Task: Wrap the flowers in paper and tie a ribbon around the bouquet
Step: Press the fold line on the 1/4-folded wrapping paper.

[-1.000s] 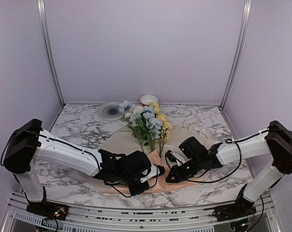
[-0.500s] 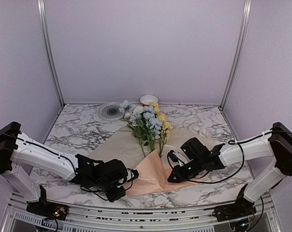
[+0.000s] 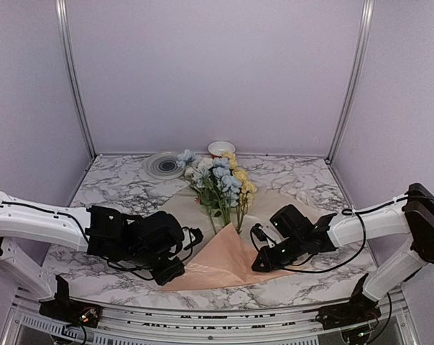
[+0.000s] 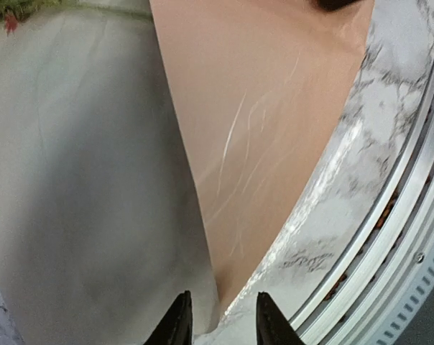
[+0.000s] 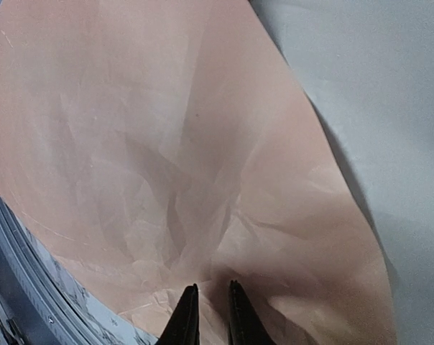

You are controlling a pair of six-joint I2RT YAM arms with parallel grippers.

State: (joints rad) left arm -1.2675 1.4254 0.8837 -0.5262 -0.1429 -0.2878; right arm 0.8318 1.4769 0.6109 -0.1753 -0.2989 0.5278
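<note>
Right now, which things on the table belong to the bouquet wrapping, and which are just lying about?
For the job: flowers, paper.
Lying about: plate, bowl.

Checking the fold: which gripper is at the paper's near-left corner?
The left gripper, straddling that corner; the right gripper meets the paper farther right.

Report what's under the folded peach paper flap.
The thin green stems of the pale blue and yellow flowers disappear under the peach paper flap; their lower ends are covered.
</note>
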